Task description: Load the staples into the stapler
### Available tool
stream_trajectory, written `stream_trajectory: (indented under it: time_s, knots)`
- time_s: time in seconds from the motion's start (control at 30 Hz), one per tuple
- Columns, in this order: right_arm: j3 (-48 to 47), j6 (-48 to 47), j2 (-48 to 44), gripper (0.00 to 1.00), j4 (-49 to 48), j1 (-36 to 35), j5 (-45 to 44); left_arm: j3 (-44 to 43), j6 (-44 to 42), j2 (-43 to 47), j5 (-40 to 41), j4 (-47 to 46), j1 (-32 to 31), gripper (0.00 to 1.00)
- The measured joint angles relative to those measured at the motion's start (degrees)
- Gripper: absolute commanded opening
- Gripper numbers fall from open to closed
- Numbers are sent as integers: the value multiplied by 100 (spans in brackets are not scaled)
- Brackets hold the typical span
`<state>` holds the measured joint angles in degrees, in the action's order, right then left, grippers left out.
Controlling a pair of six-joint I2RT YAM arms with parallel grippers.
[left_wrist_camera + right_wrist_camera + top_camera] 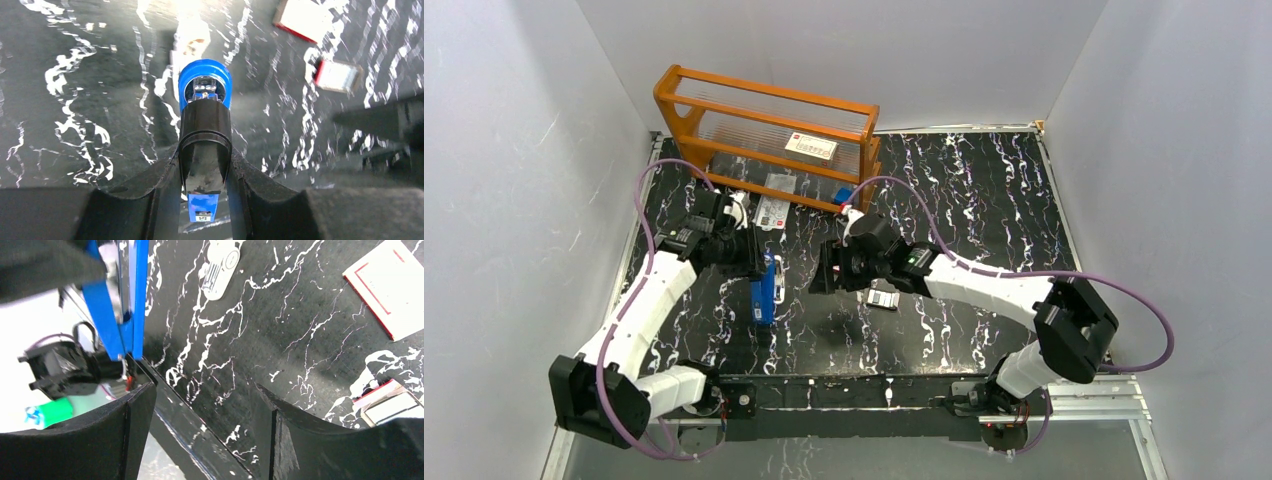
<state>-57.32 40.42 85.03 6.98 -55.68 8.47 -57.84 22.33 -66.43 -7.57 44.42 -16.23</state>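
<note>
My left gripper [749,258] is shut on the black rear part of a blue stapler [767,290]. The left wrist view shows my fingers [165,185] clamped on its black body [205,140], with the blue head pointing away. In the right wrist view the stapler [122,305] appears spread into two blue arms. The staples lie in a small pale tray [883,295] on the table, also seen in the left wrist view [337,75] and the right wrist view [387,405]. A red-and-white box [390,285] lies near it. My right gripper [824,272] is open and empty, between the stapler and the tray.
An orange wooden rack [769,110] with a white label card [810,147] stands at the back. White packets [773,212] lie in front of it. A white tag [220,270] lies on the black marbled table [984,200].
</note>
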Motion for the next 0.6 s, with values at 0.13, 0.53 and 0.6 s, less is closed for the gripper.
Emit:
stream_trajectory:
  time_s: [0.13, 0.53, 0.6]
  knots:
    - [0, 393, -4, 77, -197, 304, 188, 2, -577, 302, -1021, 37, -13, 0]
    - [-503, 560, -94, 52, -260, 903, 802, -11, -1443, -166, -2387, -1161, -577, 0]
    - [-503, 522, -109, 47, -245, 1012, 872, -11, -1596, -413, -2356, -1268, -780, 0]
